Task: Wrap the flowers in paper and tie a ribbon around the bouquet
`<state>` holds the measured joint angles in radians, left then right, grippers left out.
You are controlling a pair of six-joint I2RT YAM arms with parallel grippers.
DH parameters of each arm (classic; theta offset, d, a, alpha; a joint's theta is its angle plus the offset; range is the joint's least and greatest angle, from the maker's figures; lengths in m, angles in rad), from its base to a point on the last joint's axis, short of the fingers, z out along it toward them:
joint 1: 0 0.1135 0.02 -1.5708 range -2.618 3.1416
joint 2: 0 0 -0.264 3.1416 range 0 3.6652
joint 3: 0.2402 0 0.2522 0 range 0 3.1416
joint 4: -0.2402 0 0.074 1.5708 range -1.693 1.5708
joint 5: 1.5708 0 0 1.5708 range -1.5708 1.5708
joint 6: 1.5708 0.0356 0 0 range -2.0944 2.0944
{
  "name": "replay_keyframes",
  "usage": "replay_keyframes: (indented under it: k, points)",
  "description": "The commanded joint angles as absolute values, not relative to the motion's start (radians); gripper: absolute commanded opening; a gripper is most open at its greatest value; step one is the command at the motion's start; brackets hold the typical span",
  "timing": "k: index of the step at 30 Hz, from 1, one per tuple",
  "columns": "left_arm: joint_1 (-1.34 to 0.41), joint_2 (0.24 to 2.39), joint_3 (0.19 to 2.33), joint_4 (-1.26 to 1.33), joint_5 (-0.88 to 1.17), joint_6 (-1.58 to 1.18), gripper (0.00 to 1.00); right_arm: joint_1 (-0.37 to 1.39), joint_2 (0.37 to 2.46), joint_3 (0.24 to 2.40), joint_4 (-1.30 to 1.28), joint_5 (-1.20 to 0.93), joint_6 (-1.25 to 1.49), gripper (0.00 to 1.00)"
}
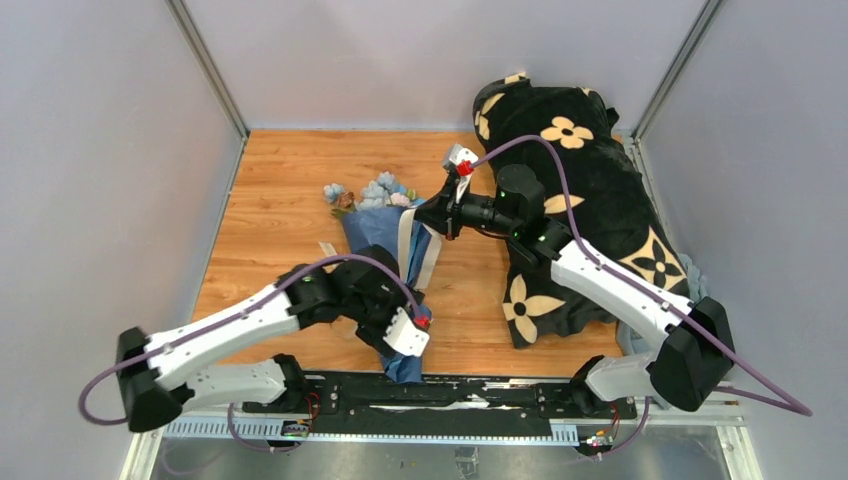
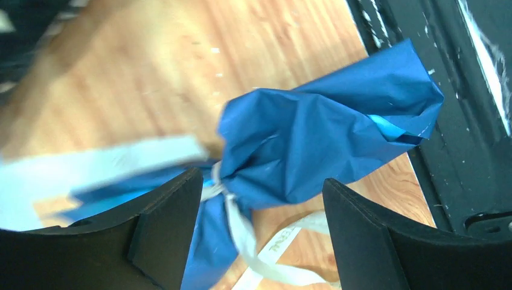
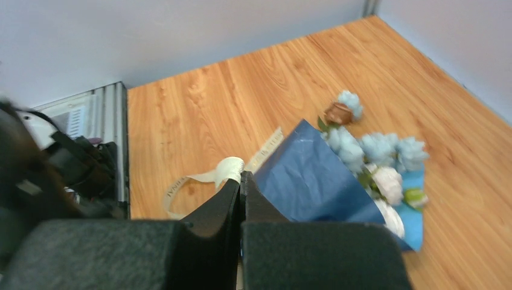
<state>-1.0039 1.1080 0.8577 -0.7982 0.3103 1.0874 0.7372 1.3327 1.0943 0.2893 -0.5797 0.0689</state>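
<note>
The bouquet [image 1: 385, 235] lies on the wooden table. Its flowers [image 1: 375, 193], pale blue with a few pink-brown blooms, point to the far side, and its navy paper [image 1: 402, 362] tapers towards the near edge. The cream ribbon [image 1: 410, 250] runs across the cone. In the left wrist view the ribbon [image 2: 265, 254] circles the pinched paper tail [image 2: 314, 130]. My left gripper [image 2: 261, 181] is above that tail, jaws wide apart and open. My right gripper [image 3: 240, 176] is shut on a fold of the ribbon [image 3: 229, 166] beside the paper [image 3: 308, 181], with the flowers [image 3: 380, 151] beyond it.
A black plush blanket with cream flower prints [image 1: 590, 200] fills the right side of the table, with a grey-blue cloth [image 1: 690, 275] at its edge. The black base rail [image 1: 450, 395] runs along the near edge, close to the paper tail. Grey walls stand on three sides.
</note>
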Motion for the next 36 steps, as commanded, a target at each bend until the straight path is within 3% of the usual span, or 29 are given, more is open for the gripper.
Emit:
replay_keyframes:
  k: [1,6,11,16,23,25,27,31,36]
  points:
    - [-0.986,0.924,0.921,-1.028,0.262,0.929,0.81,0.706,1.277,1.043,0.248,-0.528,0.054,0.0]
    - [-0.596,0.856,0.797,-1.031,0.168,0.947,0.78,0.702,1.242,1.036,0.202,-0.513,0.019,0.0]
    - [-0.324,1.12,0.829,-0.916,0.159,0.841,0.8,0.701,1.251,1.047,0.171,-0.508,0.005,0.0]
    - [-0.302,1.367,0.882,-0.784,0.168,0.679,0.79,0.701,1.248,1.023,0.18,-0.5,0.007,0.0]
    - [-0.304,1.397,0.745,-0.503,0.148,0.731,0.76,0.689,1.222,1.001,0.169,-0.472,0.005,0.0]
    - [-0.304,1.402,0.718,-0.488,0.161,0.758,0.69,0.669,1.212,0.992,0.176,-0.464,0.013,0.0]
    - [-0.313,1.413,0.7,-0.482,0.175,0.758,0.55,0.647,1.197,0.978,0.192,-0.454,0.034,0.0]
    - [-0.34,1.445,0.716,-0.495,0.166,0.68,0.02,0.621,1.17,0.96,0.182,-0.448,0.047,0.0]
    - [-0.287,1.437,0.72,-0.512,0.01,0.683,0.0,0.546,1.12,0.892,0.126,-0.435,0.105,0.0]
